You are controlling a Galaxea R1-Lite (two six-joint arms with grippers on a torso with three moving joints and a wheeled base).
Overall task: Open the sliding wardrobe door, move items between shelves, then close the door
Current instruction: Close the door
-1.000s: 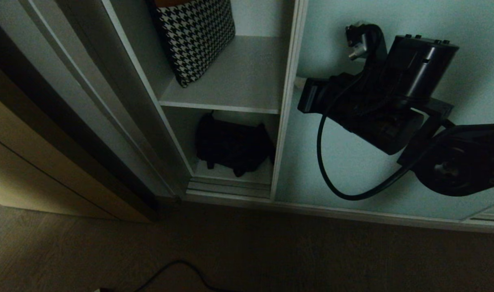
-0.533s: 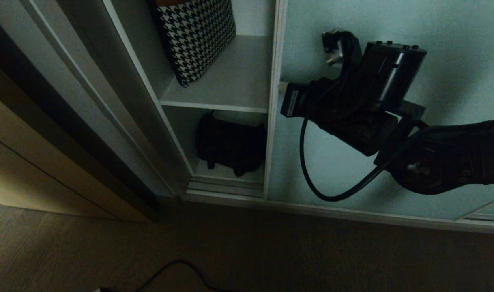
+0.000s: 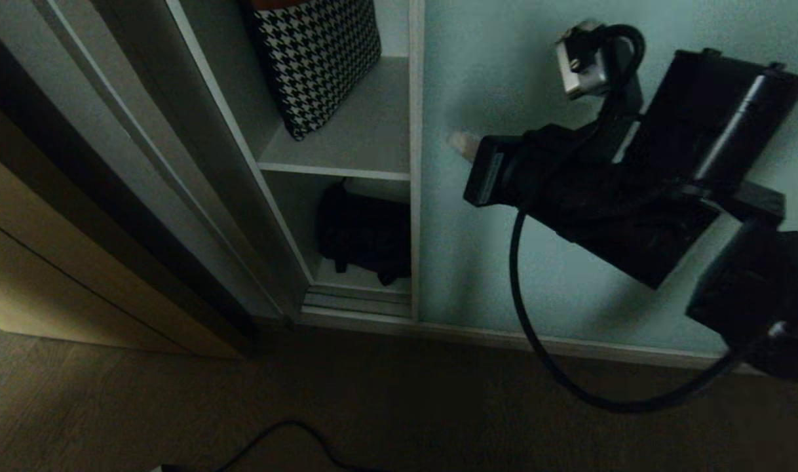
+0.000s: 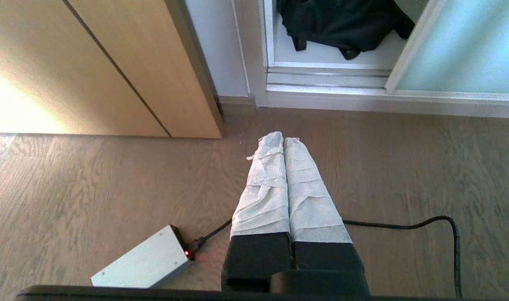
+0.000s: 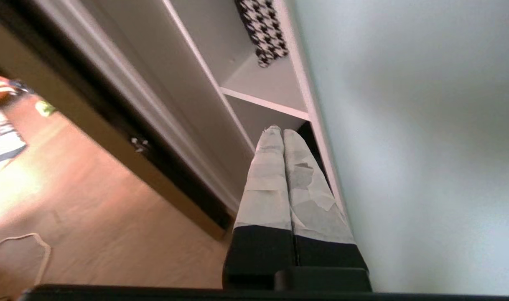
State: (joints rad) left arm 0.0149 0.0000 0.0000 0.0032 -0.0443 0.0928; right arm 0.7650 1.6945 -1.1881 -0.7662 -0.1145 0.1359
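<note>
While my right pincer (image 3: 461, 143), fingers pressed together, is drawing back from the sliding wardrobe door (image 3: 504, 216), the gap has narrowed toward nine o'clock; the black items (image 3: 363, 236) are partly hidden, so closing is only partly done.

Sliding wardrobe door (image 3: 543, 196) slid left (narrower gap).

Houndstooth cloth (image 3: 317, 56) on shelf (image 3: 366, 141) above black fabric (image 3: 363, 233).
</note>
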